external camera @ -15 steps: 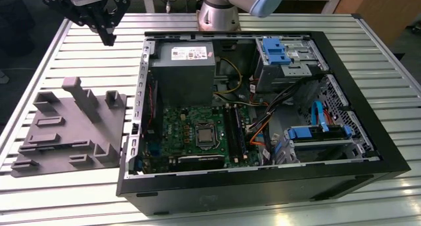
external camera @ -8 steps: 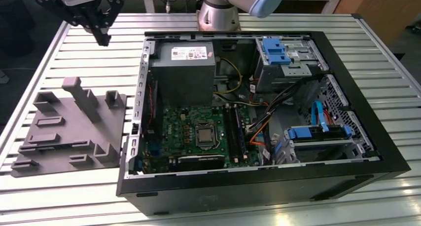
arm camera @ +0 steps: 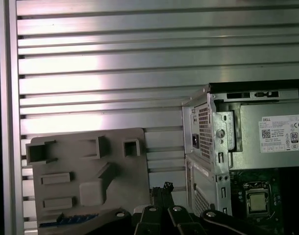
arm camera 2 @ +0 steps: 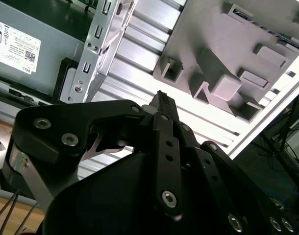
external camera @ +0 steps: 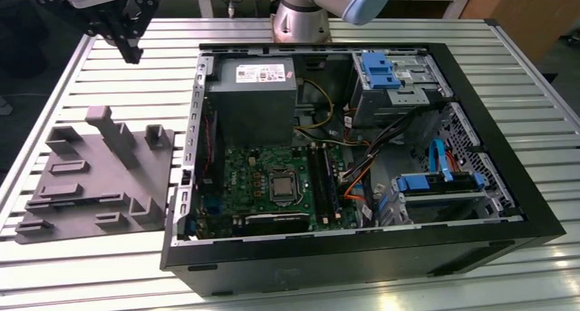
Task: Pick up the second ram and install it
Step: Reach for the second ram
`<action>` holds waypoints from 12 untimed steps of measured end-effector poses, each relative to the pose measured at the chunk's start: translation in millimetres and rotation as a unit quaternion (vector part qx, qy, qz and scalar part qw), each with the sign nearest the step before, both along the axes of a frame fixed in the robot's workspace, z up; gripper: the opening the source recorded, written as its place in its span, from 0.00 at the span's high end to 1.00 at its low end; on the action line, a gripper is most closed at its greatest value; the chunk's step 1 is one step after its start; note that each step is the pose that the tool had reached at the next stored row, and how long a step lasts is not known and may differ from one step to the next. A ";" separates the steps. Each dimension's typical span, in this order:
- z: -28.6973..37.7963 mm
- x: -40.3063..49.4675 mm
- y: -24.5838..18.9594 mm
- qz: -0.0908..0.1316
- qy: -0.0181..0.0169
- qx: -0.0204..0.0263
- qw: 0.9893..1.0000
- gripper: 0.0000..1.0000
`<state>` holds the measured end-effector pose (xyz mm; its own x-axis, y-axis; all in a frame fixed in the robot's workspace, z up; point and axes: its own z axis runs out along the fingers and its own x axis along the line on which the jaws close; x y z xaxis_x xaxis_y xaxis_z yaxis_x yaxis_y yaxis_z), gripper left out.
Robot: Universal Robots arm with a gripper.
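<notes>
We log pincer (external camera: 132,51) closed, nothing held, 10 o'clock from case (external camera: 363,257), exterior view. Ram (arm camera: 66,220), likely bluish strip on fixture (arm camera: 71,161): light, stiff, fragile; grip long edges.

A thin bluish ram stick (arm camera: 66,219) stands on its long edge in the grey holder's (arm camera: 86,161) slots.

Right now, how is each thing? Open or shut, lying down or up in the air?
Computer case: lying on its side, side panel off, insides open.
End effector: shut, holding nothing, raised above the table.
Grey fixture tray: flat on the table, beside the case.
Processor: uncovered, no cooler on it.
</notes>
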<state>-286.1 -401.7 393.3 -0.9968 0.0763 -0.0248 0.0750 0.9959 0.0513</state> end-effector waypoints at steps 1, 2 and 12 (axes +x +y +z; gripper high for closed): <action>0.0 -1.5 0.0 0.000 0.000 0.000 1.000 0.89; 0.0 -3.0 0.0 0.000 0.000 0.000 1.000 0.89; -0.2 -15.4 -0.2 0.000 0.000 0.000 1.000 0.89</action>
<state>-301.5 -401.9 393.0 -0.9968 0.0765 -0.0249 0.0751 0.9959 0.0513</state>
